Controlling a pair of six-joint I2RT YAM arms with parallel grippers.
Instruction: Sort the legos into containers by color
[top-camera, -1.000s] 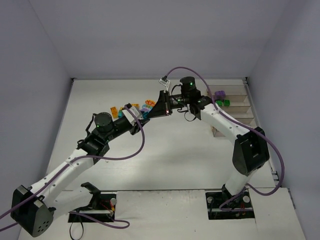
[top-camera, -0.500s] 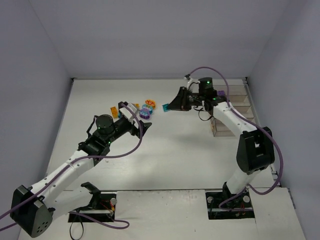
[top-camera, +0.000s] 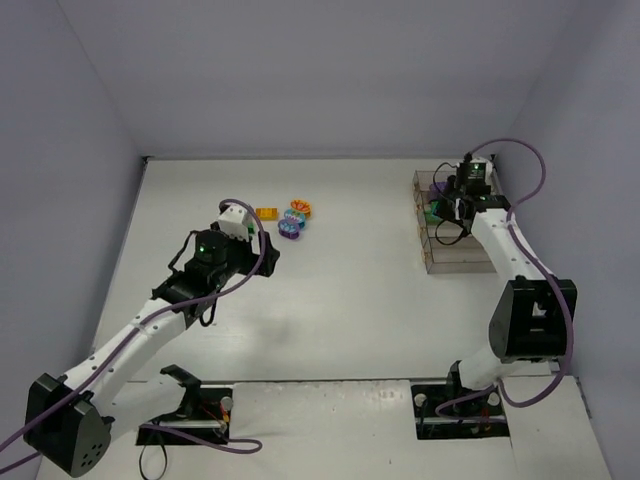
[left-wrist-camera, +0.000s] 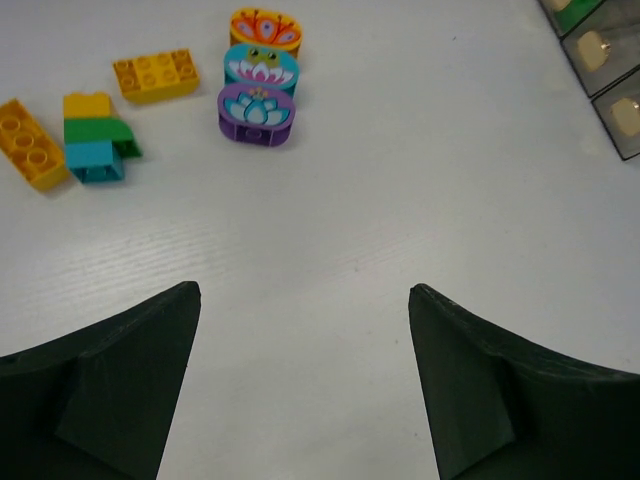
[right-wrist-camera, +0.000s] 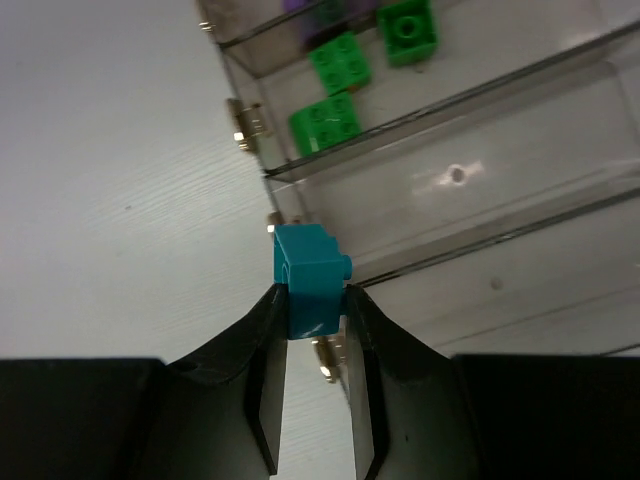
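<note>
Loose legos lie at the table's middle back: an orange round one (left-wrist-camera: 265, 28), a teal round one (left-wrist-camera: 261, 68), a purple round one (left-wrist-camera: 256, 112), orange bricks (left-wrist-camera: 155, 76) and a yellow-green-teal stack (left-wrist-camera: 95, 137). My left gripper (left-wrist-camera: 302, 291) is open and holds nothing, a little short of them over bare table (top-camera: 266, 256). My right gripper (right-wrist-camera: 315, 295) is shut on a small teal brick (right-wrist-camera: 310, 270) above the left rim of the containers (right-wrist-camera: 450, 100), which stand at the right (top-camera: 455, 262). Green bricks (right-wrist-camera: 335, 65) lie in one bin; a purple piece (right-wrist-camera: 300, 5) shows in the bin beyond.
White table all round, with grey walls at the back and sides. The bin under the teal brick and the one nearer show only their floors. Brass hinges (right-wrist-camera: 245, 125) stick out along the containers' left wall.
My right arm has swung right from the pile to the containers, carrying the teal brick. My left gripper has opened and drawn back from the pile.
</note>
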